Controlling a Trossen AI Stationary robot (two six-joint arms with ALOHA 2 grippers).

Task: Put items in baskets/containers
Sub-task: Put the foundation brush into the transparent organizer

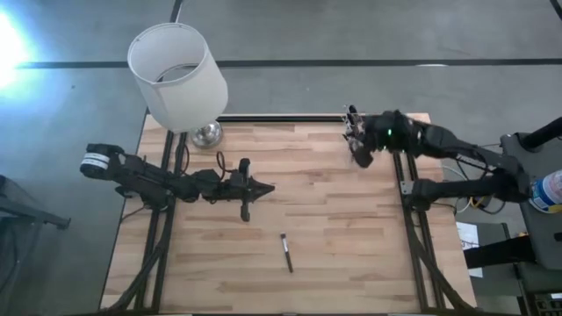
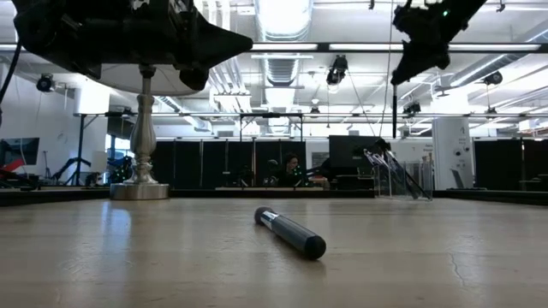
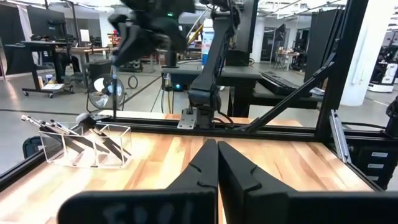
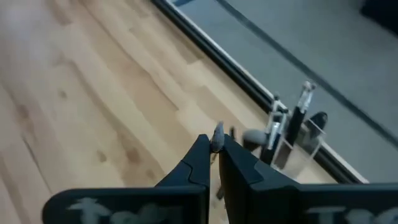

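A clear cup [image 1: 353, 117] stands at the table's far edge, right of middle, with several thin brushes [image 4: 273, 127] leaning in it; the left wrist view shows the cup [image 3: 87, 144] too. One dark brush [image 1: 286, 252] lies flat on the wood near the front middle, also seen in the low view [image 2: 291, 233]. My right gripper [image 4: 216, 146] hovers beside the cup, on its near side, shut on another thin brush [image 3: 115, 93]. My left gripper [image 3: 216, 149] points level over the table's left half, shut and empty. My right gripper pinches a thin brush by its upper end [image 4: 217, 132] between its two fingertips. The fingers slant downward. The brush hangs straight down below them [image 2: 394, 111], clear of the table and near the cup.
A big white lampshade [image 1: 176, 75] on a metal lamp foot [image 1: 207, 133] stands at the far left corner. A dark rail [image 1: 281, 118] runs along the far edge. Bare wood lies between the two arms around the lone brush.
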